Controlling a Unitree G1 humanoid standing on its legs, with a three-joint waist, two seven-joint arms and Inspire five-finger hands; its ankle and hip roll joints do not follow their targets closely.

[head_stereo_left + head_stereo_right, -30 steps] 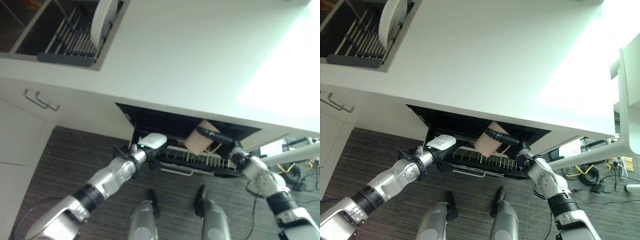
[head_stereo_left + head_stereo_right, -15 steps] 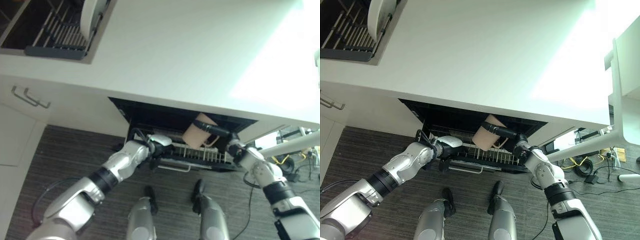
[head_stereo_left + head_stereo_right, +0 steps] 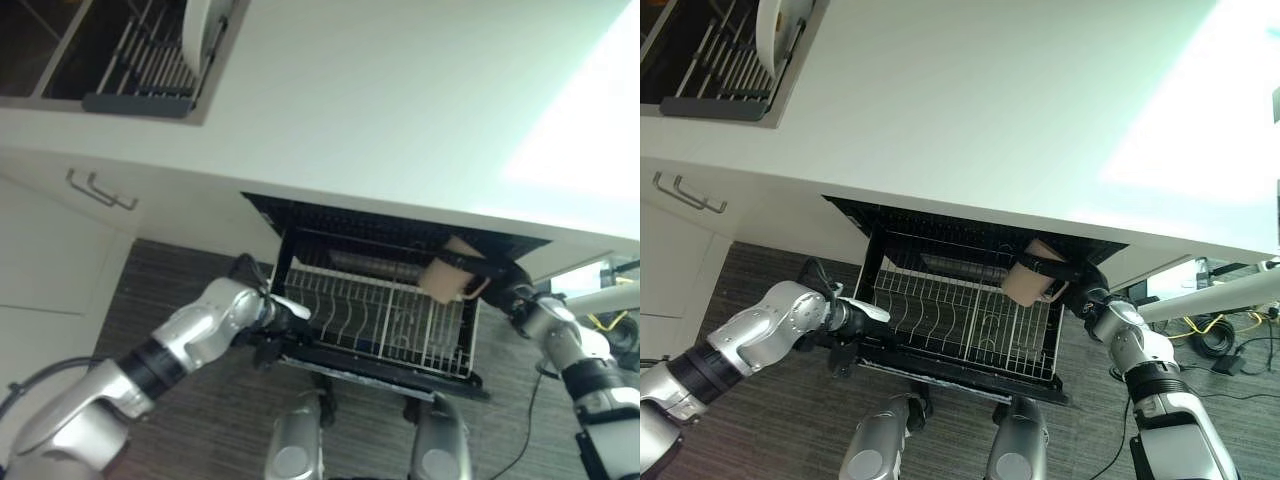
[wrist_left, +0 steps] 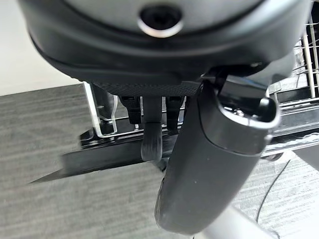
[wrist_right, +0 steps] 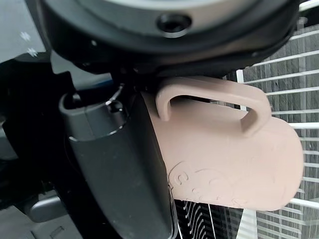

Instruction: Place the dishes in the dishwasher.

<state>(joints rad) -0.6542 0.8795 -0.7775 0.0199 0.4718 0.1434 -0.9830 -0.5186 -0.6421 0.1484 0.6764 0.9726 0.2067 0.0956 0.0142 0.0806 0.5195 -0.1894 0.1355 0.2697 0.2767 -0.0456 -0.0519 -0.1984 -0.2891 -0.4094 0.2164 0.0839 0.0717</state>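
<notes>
A white counter fills the upper half of the head views. Below its front edge, at lower centre, the dishwasher stands open, and its white wire rack is drawn out over the dark striped floor.

The right hand comes in from the lower right and holds a beige mug at the rack's back right corner, just under the counter's edge. In the right wrist view the mug lies on its side, handle toward the palm, with the thumb pressed along its body; the hand is clamped on the mug, and rack wires show behind it.

The left hand reaches in from the lower left to the rack's front left corner. In the left wrist view its fingers hang down at the rack's front edge (held open against the dark rail there), with the thumb lying out in front.

In the upper left of the frame a sink is set into the counter, holding a dark drying rack with one white plate standing on edge. Below it, at the left, a white cabinet bears two metal handles.
</notes>
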